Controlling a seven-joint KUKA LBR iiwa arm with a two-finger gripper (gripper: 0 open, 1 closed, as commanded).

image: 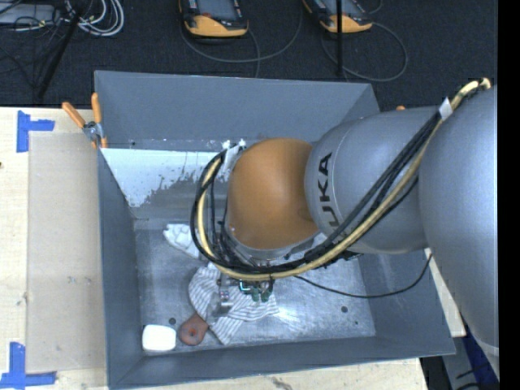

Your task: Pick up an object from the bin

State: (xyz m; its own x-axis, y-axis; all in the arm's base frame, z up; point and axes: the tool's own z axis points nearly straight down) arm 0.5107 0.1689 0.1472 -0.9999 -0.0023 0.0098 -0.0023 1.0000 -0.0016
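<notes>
My gripper [241, 289] hangs low in the front middle of the bin, just under the arm's orange dome and cable loop. It is right above a crumpled grey-and-white striped cloth [213, 311], which spreads out under it and is partly hidden by it. A small brown ring [193, 330] lies at the cloth's front left edge. Left of the ring, a white block [158, 337] rests near the bin's front left corner.
A crumpled white piece [177, 236] lies at the left of the floor, behind the cloth. The arm's dome and cables cover the bin's middle and right. The sloping walls stand close on the left and front.
</notes>
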